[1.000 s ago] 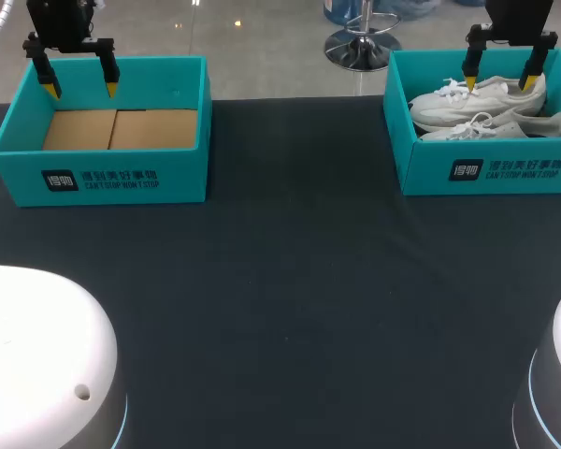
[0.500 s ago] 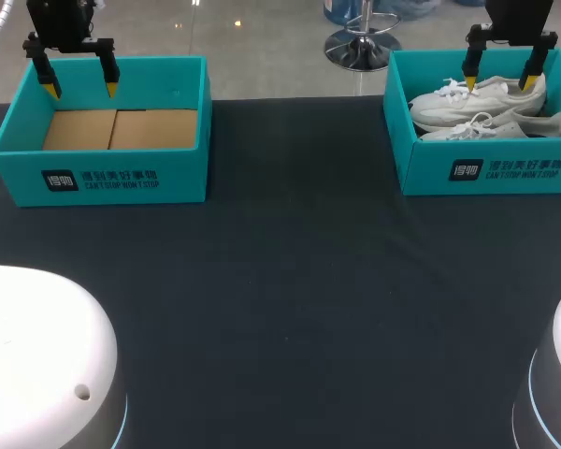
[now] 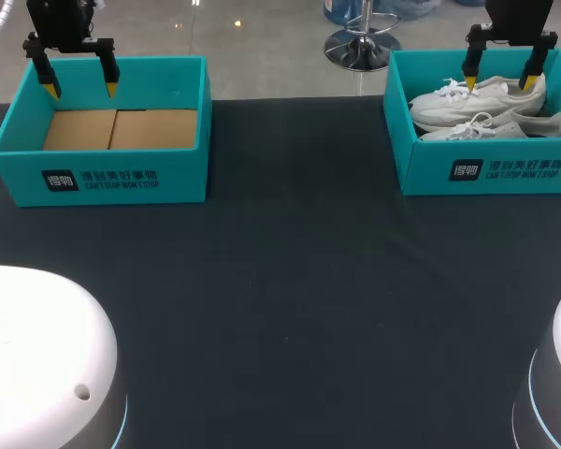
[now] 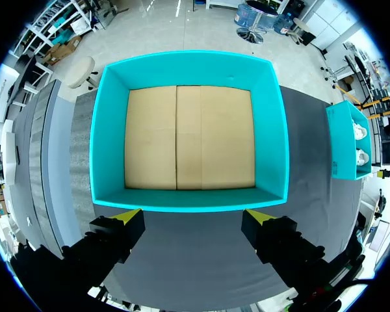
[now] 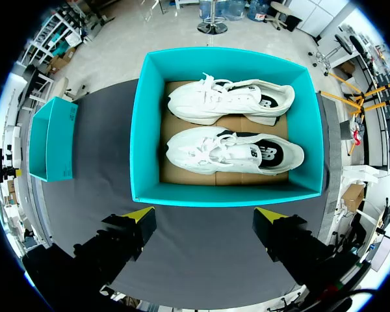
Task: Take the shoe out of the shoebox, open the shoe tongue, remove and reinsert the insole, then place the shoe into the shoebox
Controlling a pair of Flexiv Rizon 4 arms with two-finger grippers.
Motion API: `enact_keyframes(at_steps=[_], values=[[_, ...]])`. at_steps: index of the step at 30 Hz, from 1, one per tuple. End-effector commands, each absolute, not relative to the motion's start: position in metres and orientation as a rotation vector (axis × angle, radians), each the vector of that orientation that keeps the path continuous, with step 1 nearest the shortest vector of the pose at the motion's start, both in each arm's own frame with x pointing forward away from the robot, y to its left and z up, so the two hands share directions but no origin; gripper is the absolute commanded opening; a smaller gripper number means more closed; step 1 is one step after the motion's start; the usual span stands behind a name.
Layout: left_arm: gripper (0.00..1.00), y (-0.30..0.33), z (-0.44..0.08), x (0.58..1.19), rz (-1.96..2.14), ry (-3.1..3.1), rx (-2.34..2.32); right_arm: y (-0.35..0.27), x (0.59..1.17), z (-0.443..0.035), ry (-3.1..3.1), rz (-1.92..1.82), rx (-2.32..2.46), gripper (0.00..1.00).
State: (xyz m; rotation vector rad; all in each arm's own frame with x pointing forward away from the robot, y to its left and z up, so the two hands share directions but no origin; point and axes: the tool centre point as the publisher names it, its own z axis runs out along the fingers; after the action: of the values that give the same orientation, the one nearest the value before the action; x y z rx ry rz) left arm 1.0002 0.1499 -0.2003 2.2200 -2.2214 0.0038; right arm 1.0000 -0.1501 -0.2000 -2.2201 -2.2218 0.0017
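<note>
Head view: first step not begun (both shoes [image 3: 477,101] lie inside right shoebox [image 3: 430,173]). Right hand [image 3: 496,84] hovers over them, fingers spread, empty; left hand [image 3: 81,91] likewise over empty shoebox [image 3: 187,178]. Next, likely: descend, grip one shoe.

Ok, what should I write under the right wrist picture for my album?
Open right gripper facing a teal shoebox with two white shoes inside.
</note>
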Motion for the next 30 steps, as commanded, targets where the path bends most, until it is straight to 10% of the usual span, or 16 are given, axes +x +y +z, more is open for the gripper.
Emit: enact_keyframes(at_steps=[1, 30], values=[[1.00, 0.150, -0.200, 1.000, 0.002, -2.221, 2.221, -0.150, 1.000, -0.200, -2.222, 0.001, -2.220, 1.00], [1.00, 0.150, -0.200, 1.000, 0.002, -2.221, 2.221, -0.283, 1.048, -0.211, -2.180, 0.034, -2.312, 1.00]])
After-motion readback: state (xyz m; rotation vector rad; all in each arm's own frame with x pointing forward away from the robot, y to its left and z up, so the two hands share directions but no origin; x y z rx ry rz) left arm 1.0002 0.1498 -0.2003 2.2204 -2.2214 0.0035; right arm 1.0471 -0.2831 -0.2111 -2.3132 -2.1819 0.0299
